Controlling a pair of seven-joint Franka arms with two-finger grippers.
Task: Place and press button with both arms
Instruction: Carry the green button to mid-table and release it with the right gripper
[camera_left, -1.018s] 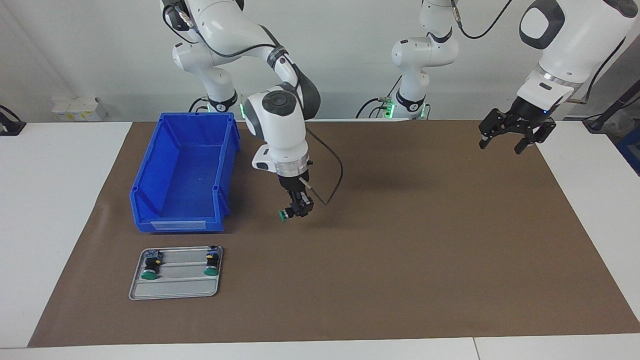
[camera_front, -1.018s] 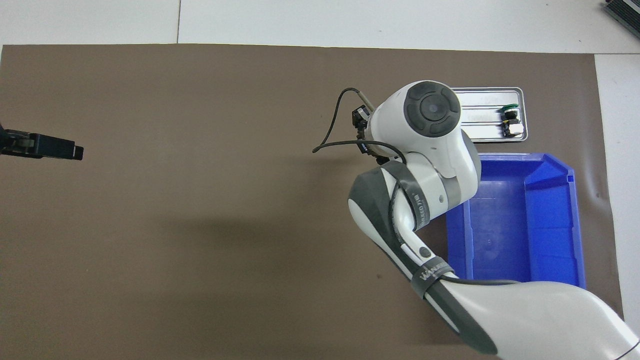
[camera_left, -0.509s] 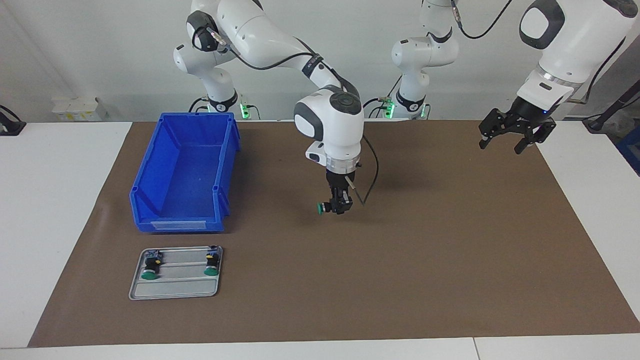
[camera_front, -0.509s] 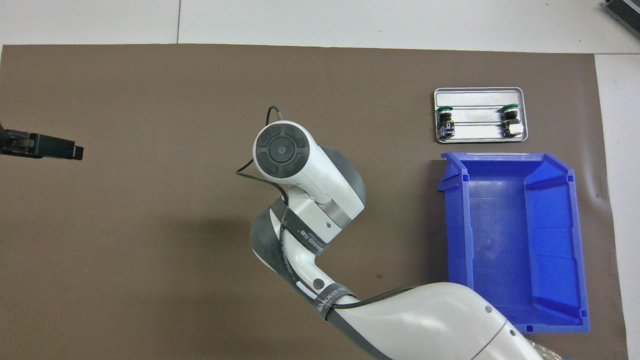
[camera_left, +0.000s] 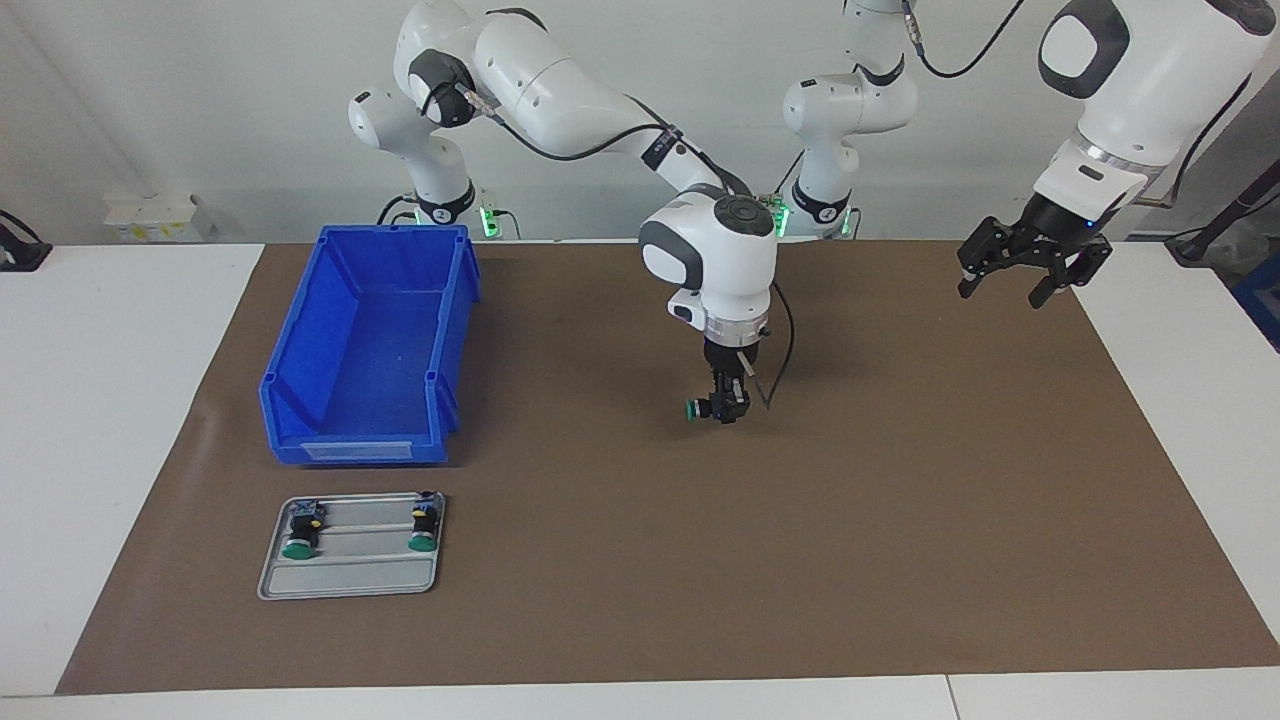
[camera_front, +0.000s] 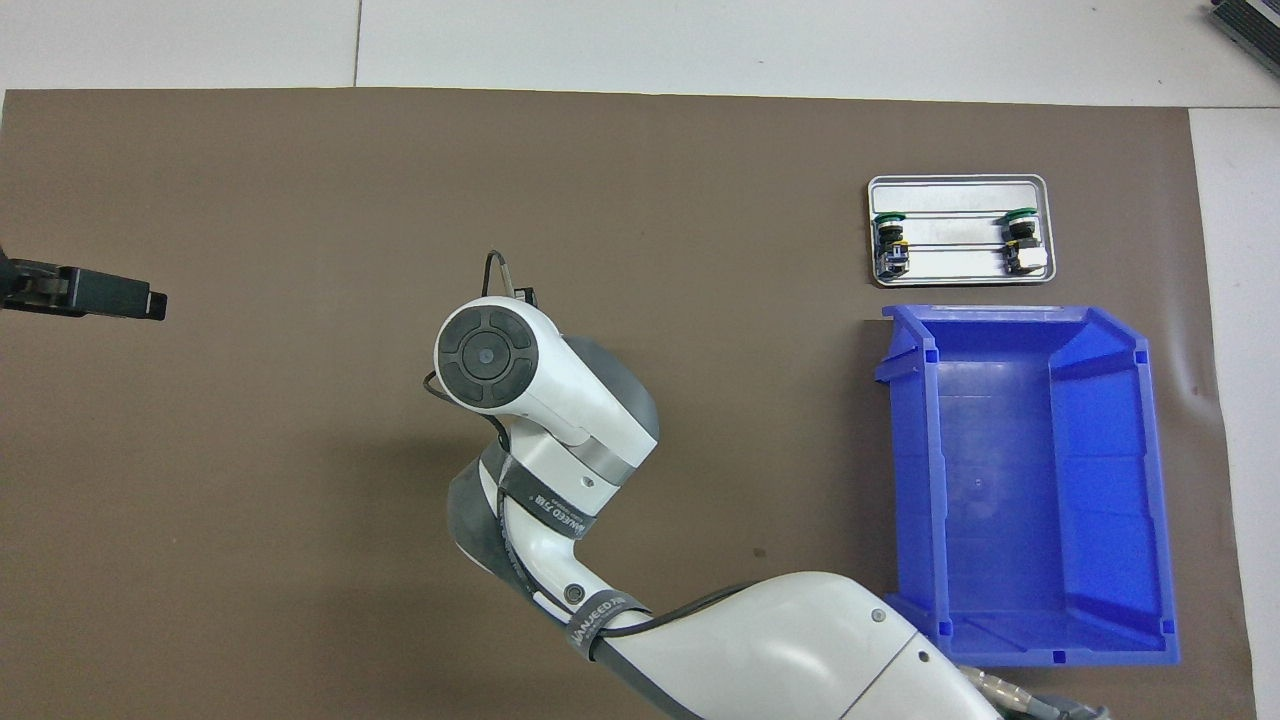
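Robot arms, two of them, white with dark joint caps, reach over a tabletop (camera_left: 120, 400) covered by a brown mat (camera_left: 900, 520). In the facing view, the right arm (camera_left: 560, 95) comes in from the upper left of the frame and bends down to the middle. Its gripper (camera_left: 727, 408) points straight down, just above the mat at frame centre, closed on the button (camera_left: 694, 409). The button lies sideways in the grip, its round green cap facing the left edge of the frame and its black body between the fingertips. In the overhead view, the right arm's wrist hides both the gripper and the button, a little left of the frame's centre.

The left arm (camera_left: 1130, 90) hangs at the upper right of the facing frame and waits. Its gripper (camera_left: 1005, 285) is up in the air over the mat's upper right corner, fingers spread open and holding nothing. In the overhead view, only its black tip (camera_front: 110, 297) shows at the left edge.

A blue bin (camera_left: 370, 350) sits on the mat at the left of the facing frame, open side up. Just below it in the frame lies a small grey tray (camera_left: 350, 580). Two spare buttons lie in the tray, one (camera_left: 299, 537) at its left end and one (camera_left: 423, 530) at its right end, green caps pointing to the bottom of the frame. In the overhead view, bin and tray are at the right, the tray above the bin.
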